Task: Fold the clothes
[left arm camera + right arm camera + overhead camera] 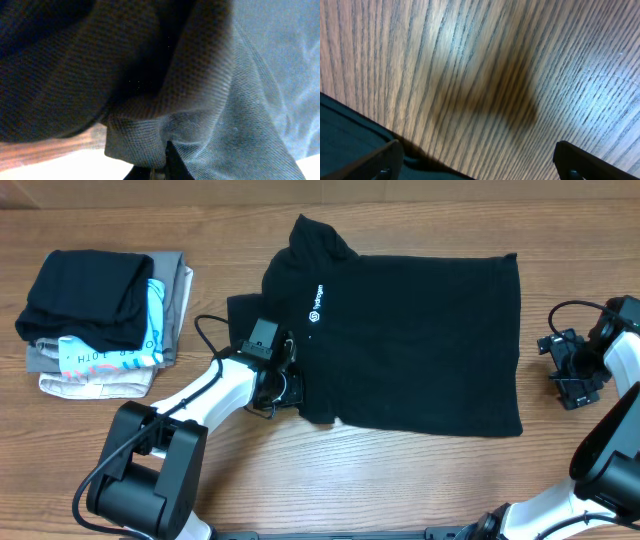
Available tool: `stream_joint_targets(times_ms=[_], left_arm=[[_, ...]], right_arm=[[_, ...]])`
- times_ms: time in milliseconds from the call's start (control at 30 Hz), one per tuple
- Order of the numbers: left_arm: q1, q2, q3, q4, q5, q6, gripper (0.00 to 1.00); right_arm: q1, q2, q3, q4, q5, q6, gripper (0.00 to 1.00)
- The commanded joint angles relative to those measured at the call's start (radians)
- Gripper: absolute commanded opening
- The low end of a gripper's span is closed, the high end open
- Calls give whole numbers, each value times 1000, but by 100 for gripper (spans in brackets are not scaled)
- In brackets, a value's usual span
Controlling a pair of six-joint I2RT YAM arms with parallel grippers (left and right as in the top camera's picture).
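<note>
Shirt spread on surface. Left jaws pinched its sleeve-side edge. Right jaws wide, holding nothing, above bare wood just beside hem.

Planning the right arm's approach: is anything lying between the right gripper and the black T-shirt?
Nothing visible does. Only bare wooden table separates the right gripper, jaws open, from the T-shirt and its near edge. The stack of folded garments sits at the far left, out of that path.
</note>
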Motion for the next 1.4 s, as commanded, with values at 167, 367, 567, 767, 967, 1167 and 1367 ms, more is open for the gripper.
stream_joint_targets(times_ms=[167,367,567,767,967,1167,1367], left_arm=[[-7,-7,175,-95,30,-6,4],[-6,-6,194,-75,-48,-56,6],[-14,-3,192,-28,-85,-56,16],[-35,-3,192,48,-66,-75,14],[-51,-3,192,71,-63,-94,17],[-84,-3,192,170,-63,-97,18],[-98,19,192,201,-67,-115,24]], right_arm=[[3,1,14,3,-3,2,100],[3,1,14,3,-3,2,100],[3,1,14,3,-3,2,100],[3,1,14,3,-3,2,100],[3,1,14,3,-3,2,100],[3,1,14,3,-3,2,100],[3,1,14,3,-3,2,100]])
